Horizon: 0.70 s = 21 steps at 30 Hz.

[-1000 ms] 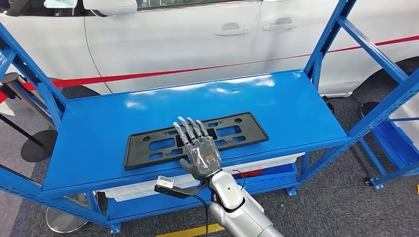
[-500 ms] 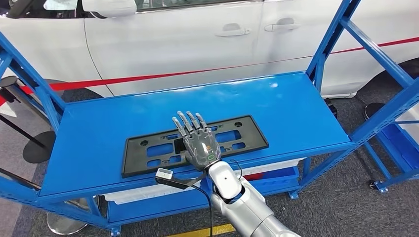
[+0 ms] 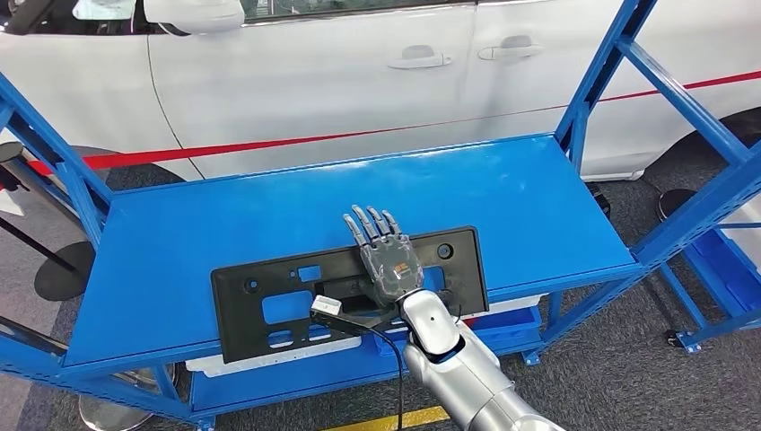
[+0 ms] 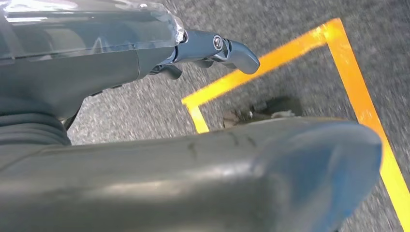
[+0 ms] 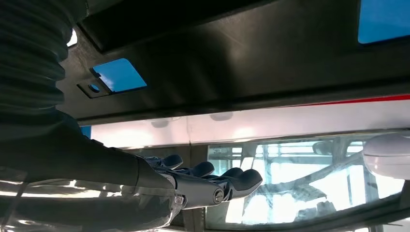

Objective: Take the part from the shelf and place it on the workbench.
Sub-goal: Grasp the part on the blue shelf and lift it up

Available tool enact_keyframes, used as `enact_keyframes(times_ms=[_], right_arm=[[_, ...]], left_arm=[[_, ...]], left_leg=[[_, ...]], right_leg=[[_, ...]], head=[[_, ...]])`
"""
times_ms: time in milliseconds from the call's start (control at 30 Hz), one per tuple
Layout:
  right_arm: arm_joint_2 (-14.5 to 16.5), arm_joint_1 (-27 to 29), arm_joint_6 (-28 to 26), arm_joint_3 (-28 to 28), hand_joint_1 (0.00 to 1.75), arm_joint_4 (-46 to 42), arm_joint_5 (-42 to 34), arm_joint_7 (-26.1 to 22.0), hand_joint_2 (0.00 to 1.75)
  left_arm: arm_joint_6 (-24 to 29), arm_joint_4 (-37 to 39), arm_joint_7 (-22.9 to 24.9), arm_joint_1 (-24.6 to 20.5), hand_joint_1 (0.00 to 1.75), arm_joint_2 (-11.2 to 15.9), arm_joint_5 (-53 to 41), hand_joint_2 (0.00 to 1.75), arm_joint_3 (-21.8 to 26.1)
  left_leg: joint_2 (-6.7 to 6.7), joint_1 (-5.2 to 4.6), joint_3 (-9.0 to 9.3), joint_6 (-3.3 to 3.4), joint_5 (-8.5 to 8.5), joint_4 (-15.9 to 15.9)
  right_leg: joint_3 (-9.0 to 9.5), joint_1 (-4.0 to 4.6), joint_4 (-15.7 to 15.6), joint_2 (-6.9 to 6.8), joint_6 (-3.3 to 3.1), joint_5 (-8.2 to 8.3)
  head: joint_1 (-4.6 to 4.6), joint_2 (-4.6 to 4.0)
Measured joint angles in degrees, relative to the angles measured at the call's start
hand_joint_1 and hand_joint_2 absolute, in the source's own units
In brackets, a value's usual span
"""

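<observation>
The part is a long black plastic plate [image 3: 269,310] with rectangular cut-outs. It sits tilted, its near edge out past the front of the blue shelf top [image 3: 502,197]. My right hand [image 3: 388,260] grips its right half, fingers laid flat over the upper face. The right wrist view looks along the plate's dark face [image 5: 241,58], with my right hand's fingers [image 5: 217,186] stretched out beside it. My left hand [image 4: 145,96] hangs over grey floor and holds nothing, its fingers [image 4: 232,50] slightly curled.
A white car [image 3: 359,72] with a red stripe stands close behind the rack. Blue uprights [image 3: 592,81] and braces frame the shelf on both sides. White bins [image 3: 260,355] lie on the lower level. Yellow tape [image 4: 348,77] marks the floor.
The plate has come up and toward me, and its near edge now overhangs the shelf front. My right hand has moved with it to the right and closer.
</observation>
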Motion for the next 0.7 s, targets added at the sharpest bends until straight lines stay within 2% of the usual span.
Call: enact_keyframes(times_ms=[67, 100, 167, 200, 233, 267, 300, 333, 400, 433, 533, 567, 600, 633, 700], right_arm=[[-0.5, 0.3, -0.9, -1.0, 0.00, -1.6, -5.4, -2.6, 1.75], [-0.8, 0.5, -1.5, -1.5, 0.00, -2.6, -8.9, -4.1, 1.75], [-1.4, 0.8, -2.5, -2.6, 0.00, -5.4, -16.8, -7.2, 1.75], [-1.7, 1.1, -2.6, -3.1, 0.00, -7.3, -21.0, -8.7, 1.75], [-2.1, 1.4, -2.4, -3.7, 0.00, -9.8, -25.5, -10.1, 1.75], [-2.5, 1.6, -2.0, -4.4, 0.00, -12.6, -29.8, -11.3, 1.75], [-2.9, 1.8, -1.6, -5.1, 0.00, -15.9, -33.7, -12.3, 1.75], [-3.3, 1.8, -1.2, -5.9, 0.00, -19.1, -36.9, -13.0, 1.75], [-4.1, 1.8, -0.6, -7.4, 0.00, -24.7, -40.9, -14.0, 1.75], [-4.5, 1.9, -0.4, -7.9, 0.00, -26.9, -42.1, -14.2, 1.75], [-5.2, 2.2, -0.1, -9.2, 0.00, -31.9, -43.4, -14.4, 1.75], [-5.3, 2.2, -0.1, -9.4, 0.00, -33.1, -43.5, -14.4, 1.75], [-5.4, 2.3, -0.1, -9.6, 0.00, -34.2, -43.5, -14.5, 1.75], [-5.5, 2.4, -0.1, -9.7, 0.00, -35.0, -43.5, -14.5, 1.75], [-5.6, 2.7, -0.3, -9.9, 0.00, -35.9, -43.5, -14.8, 1.75]], left_arm=[[0.1, 0.0, -0.2, 0.0, 0.00, 0.0, 0.1, 0.00, -0.1], [0.2, 0.0, -0.3, -0.1, 0.00, 0.0, 0.2, 0.00, -0.1], [0.3, 0.0, -0.6, -0.1, 0.00, 0.0, 0.5, 0.00, -0.1], [0.4, 0.0, -0.6, -0.1, 0.00, 0.1, 0.6, 0.00, -0.1], [0.6, 0.1, -0.7, -0.1, 0.00, 0.1, 0.7, 0.00, -0.1], [0.8, 0.1, -0.7, -0.1, 0.00, 0.1, 0.8, 0.00, -0.1], [0.9, 0.1, -0.7, 0.0, 0.00, 0.1, 0.9, 0.00, -0.1], [1.0, 0.1, -0.7, 0.0, 0.00, 0.1, 1.0, 0.00, 0.0], [1.0, 0.1, -0.7, -0.1, 0.00, 0.1, 1.0, 0.00, 0.0], [1.0, 0.1, -0.7, 0.0, 0.00, 0.1, 1.0, 0.00, 0.0], [1.0, 0.1, -0.6, 0.0, 0.00, 0.1, 1.0, 0.00, 0.0], [1.0, 0.1, -0.6, -0.1, 0.00, 0.1, 1.0, 0.00, 0.0], [1.0, 0.1, -0.6, -0.1, 0.00, 0.2, 1.0, 0.00, 0.0], [1.0, 0.1, -0.6, -0.1, 0.00, 0.2, 1.0, 0.00, 0.0], [1.0, 0.1, -0.6, -0.1, 0.00, 0.2, 1.0, 0.00, 0.0]], left_leg=[[0.03, 0.25, 0.15, 0.66, 0.29, -0.4], [0.06, 0.39, 0.22, 0.94, 0.41, -0.6], [0.12, 0.39, 0.17, 1.22, 0.39, -0.6], [0.13, 0.38, 0.17, 1.26, 0.34, -0.6], [0.12, 0.38, 0.18, 1.27, 0.26, -0.5], [0.09, 0.39, 0.22, 1.23, 0.13, -0.4], [0.04, 0.41, 0.33, 1.12, -0.05, -0.3], [0.00, 0.42, 0.45, 0.95, -0.29, -0.2], [-0.08, 0.22, 0.54, 0.38, -0.74, 0.1], [-0.10, 0.12, 0.52, 0.07, -0.89, 0.2], [-0.02, 0.16, 0.63, -0.92, -1.22, 0.2], [0.03, 0.22, 0.38, -1.22, -1.89, 1.0], [0.06, 0.28, -0.39, -1.47, -3.12, 2.9], [0.08, 0.33, -1.85, -1.64, -4.89, 6.2], [0.09, 0.33, -5.73, -1.81, -8.19, 14.1]], right_leg=[[-0.54, -0.10, 1.3, -0.04, 0.62, -1.05], [-1.58, -0.19, 3.6, -0.07, 0.91, -2.40], [-5.19, -0.51, 10.8, -0.12, 1.42, -5.90], [-6.99, -0.67, 14.1, -0.13, 1.62, -7.01], [-8.11, -0.84, 15.9, -0.15, 1.78, -7.12], [-8.22, -0.98, 15.7, -0.18, 1.87, -6.13], [-7.21, -1.12, 13.1, -0.22, 1.88, -4.17], [-5.47, -1.22, 9.3, -0.30, 1.84, -1.91], [-2.44, -1.07, 2.6, -0.36, 1.52, 0.61], [-1.86, -0.96, 1.2, -0.33, 1.28, 0.79], [-1.75, -0.87, 0.8, -0.14, 0.23, 0.56], [-1.58, -0.94, 0.6, -0.15, -0.20, 0.55], [-1.39, -1.01, 0.4, -0.20, -0.60, 0.54], [-1.22, -1.01, 0.3, -0.26, -0.91, 0.49], [-1.13, -0.78, 0.3, -0.31, -1.26, 0.31]], head=[[0.01, 0.00], [0.02, 0.00], [0.03, 0.00], [0.03, 0.00], [0.03, 0.00], [0.03, 0.00], [0.03, 0.00], [0.03, 0.00], [0.03, 0.00], [0.03, 0.00], [0.02, 0.00], [0.02, 0.00], [0.02, 0.00], [0.02, 0.00], [0.02, 0.00]])
